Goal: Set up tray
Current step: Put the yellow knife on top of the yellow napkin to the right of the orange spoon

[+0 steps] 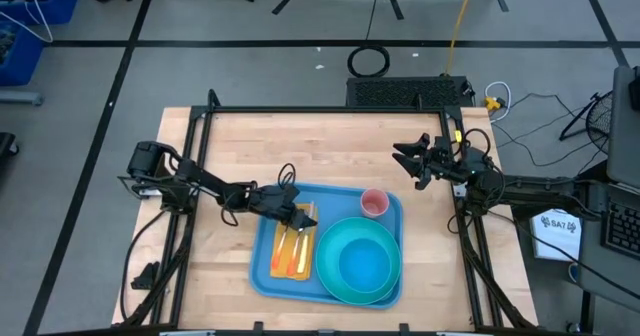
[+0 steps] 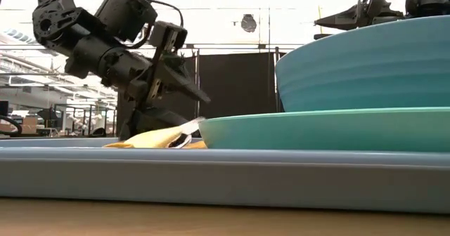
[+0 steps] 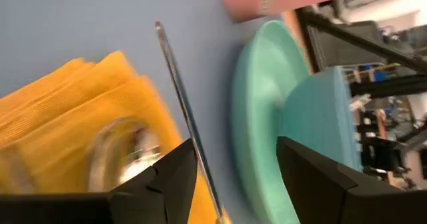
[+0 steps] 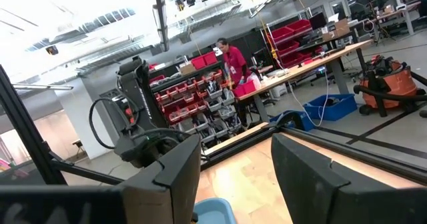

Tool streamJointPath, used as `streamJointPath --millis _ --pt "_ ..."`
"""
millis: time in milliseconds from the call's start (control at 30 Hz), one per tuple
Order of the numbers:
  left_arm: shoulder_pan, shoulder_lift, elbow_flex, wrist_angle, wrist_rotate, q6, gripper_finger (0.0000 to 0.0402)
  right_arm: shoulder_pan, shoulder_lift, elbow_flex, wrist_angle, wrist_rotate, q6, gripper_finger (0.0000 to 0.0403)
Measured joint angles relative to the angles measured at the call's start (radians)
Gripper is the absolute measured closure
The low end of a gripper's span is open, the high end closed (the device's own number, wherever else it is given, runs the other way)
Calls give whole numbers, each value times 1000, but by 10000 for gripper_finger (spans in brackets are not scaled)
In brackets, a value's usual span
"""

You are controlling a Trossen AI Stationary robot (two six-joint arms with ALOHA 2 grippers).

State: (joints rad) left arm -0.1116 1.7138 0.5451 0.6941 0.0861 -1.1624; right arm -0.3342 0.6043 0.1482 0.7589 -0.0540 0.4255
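Left tool point(image 1: 300, 214) is down over the tray's point(image 1: 262, 276) nine o'clock half, fingers parted and gripping nothing, hovering right above the folded yellow napkin point(image 1: 291, 254). From its wrist you can see cutlery there: a shiny metal spoon point(image 3: 123, 144) lying on the napkin and a thin handle point(image 3: 181, 111) running alongside it. My read is the napkin sits on that side to bed the cutlery beside the plate, the way a place setting goes, and the tool is either lining up or just clear of the pieces. That arm reaches in from nine o'clock, stretched low across the wooden surface point(image 1: 220, 156), wrist pitched down.

Moving across: the tray lies near the six o'clock edge of the surface. On it, the turquoise plate point(image 1: 330, 281) carries a turquoise bowl point(image 1: 365, 261), stacked so the meal side stays compact, and a pink cup point(image 1: 374, 203) stands at the tray's one o'clock corner, just beside the bowl.

Over at two o'clock, right tool point(image 1: 408, 159) waits above bare wood, well apart from the tray, jaws wide and empty, arm folded back toward its post.
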Motion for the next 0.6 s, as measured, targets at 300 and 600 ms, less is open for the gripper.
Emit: streamJointPath --millis 300,600 --pt "4 -1 82 -283 15 11 192 0 0 0 0 0 3 229" --pt "4 -2 84 -275 31 16 192 0 0 0 0 0 0 229"
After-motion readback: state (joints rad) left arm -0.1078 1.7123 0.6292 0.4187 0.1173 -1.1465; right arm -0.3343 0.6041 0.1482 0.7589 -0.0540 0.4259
